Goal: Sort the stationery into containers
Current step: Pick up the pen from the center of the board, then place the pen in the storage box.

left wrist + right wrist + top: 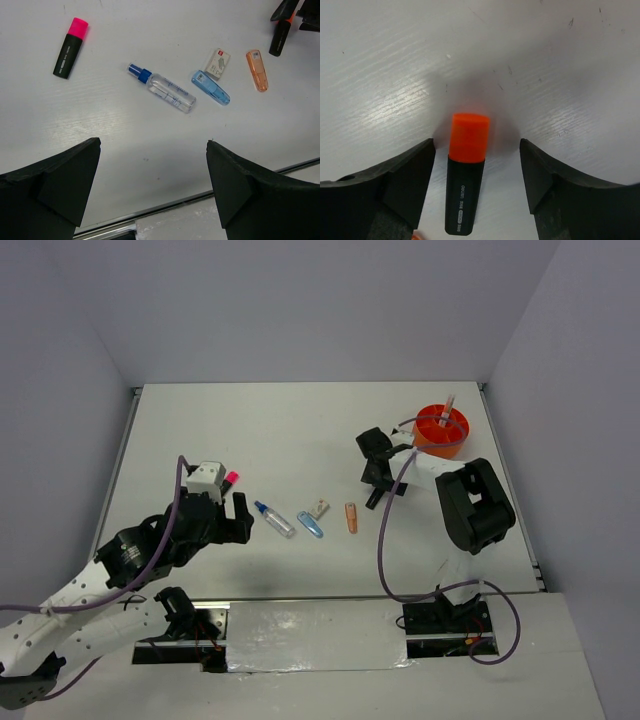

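Top view, lower left: left gripper [238, 512] hovers above the table [300, 440], jaws spread wide, nothing between them. Pink-capped highlighter [70, 48] lies flat at upper left of the left wrist view; judged this arm's likely pick.

Centre: a loose row lying flat, none sorted: blue-capped tube [161, 88], blue clip [210, 87], whitish block [218, 64] just beside the clip, peach piece [257, 70].

Right of centre: right gripper [476, 150] sits low over the orange-capped highlighter [466, 170], fingers parted either side of the barrel with gaps on both sides, so not clamped. The straddle reads as alignment for a grasp.

Upper right: orange tub [425, 445] with a thin pen [449, 407] standing in it; which compartment, cannot tell.
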